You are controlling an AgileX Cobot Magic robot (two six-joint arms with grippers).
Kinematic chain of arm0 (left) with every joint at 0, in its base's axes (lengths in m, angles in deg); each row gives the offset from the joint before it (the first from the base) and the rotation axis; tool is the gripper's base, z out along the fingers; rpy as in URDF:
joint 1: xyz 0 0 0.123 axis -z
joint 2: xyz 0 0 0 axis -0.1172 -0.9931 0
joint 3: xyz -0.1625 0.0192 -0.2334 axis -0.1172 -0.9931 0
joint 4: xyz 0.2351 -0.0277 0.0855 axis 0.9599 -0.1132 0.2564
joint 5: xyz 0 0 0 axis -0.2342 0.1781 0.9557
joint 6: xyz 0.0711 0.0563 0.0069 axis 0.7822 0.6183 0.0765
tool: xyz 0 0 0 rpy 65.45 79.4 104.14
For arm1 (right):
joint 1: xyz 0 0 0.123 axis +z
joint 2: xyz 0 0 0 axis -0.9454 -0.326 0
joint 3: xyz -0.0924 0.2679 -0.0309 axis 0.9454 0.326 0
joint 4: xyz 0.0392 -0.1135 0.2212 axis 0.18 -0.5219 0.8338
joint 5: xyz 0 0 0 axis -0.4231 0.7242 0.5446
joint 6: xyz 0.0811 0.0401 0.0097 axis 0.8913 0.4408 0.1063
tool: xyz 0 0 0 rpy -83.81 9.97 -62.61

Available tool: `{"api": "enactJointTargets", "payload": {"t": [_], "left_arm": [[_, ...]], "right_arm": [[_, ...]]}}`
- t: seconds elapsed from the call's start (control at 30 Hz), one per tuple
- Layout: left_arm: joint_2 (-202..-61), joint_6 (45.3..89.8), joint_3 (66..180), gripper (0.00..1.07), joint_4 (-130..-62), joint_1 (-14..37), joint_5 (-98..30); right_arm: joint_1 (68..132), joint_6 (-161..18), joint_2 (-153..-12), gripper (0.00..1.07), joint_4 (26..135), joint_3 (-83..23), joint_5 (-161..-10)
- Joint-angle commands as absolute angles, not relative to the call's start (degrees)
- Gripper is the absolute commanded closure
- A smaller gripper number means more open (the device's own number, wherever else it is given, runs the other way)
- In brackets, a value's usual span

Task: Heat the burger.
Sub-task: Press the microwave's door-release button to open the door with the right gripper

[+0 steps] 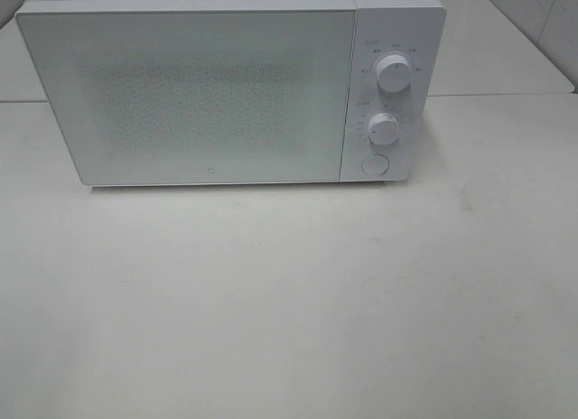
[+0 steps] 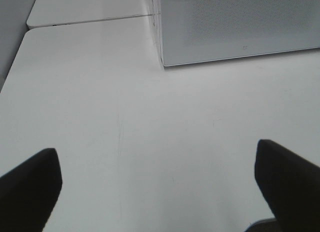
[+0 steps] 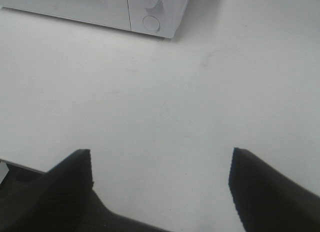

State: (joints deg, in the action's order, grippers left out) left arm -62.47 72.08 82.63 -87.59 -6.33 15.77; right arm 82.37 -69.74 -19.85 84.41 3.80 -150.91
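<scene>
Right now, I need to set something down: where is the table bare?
The table is bare all across in front of the microwave and on the strip to its right. Nowhere is crowded; only the open left pincer and right pincer hover over it.

We note a white microwave point(image 1: 235, 85), its door point(image 1: 181, 94) finely speckled grey, dials point(image 1: 394, 71) white; table point(image 1: 289, 302) before it off-white, plain; left gripper point(image 2: 157, 179) and right gripper point(image 3: 160, 174) black.

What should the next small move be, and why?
Probably move the right gripper toward the round button below the two knobs, likely the door release. The microwave door is shut, no burger shows in any view, and this gripper and the left gripper are both open and empty.
</scene>
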Motion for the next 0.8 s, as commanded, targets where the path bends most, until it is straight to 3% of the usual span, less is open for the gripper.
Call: {"api": "enactJointTargets", "payload": {"t": [0.03, 0.8], "left_arm": [[-61.55, 71.8, 82.46, 0.09, -87.71, -6.38, 15.83], [-61.9, 71.8, 82.46, 0.09, -87.71, -6.38, 15.83]], "right_arm": [[81.69, -69.11, -16.01, 0.31, 84.06, 6.78, -148.56], [81.0, -66.82, -12.05, 0.31, 82.06, 9.07, -145.92]]}}
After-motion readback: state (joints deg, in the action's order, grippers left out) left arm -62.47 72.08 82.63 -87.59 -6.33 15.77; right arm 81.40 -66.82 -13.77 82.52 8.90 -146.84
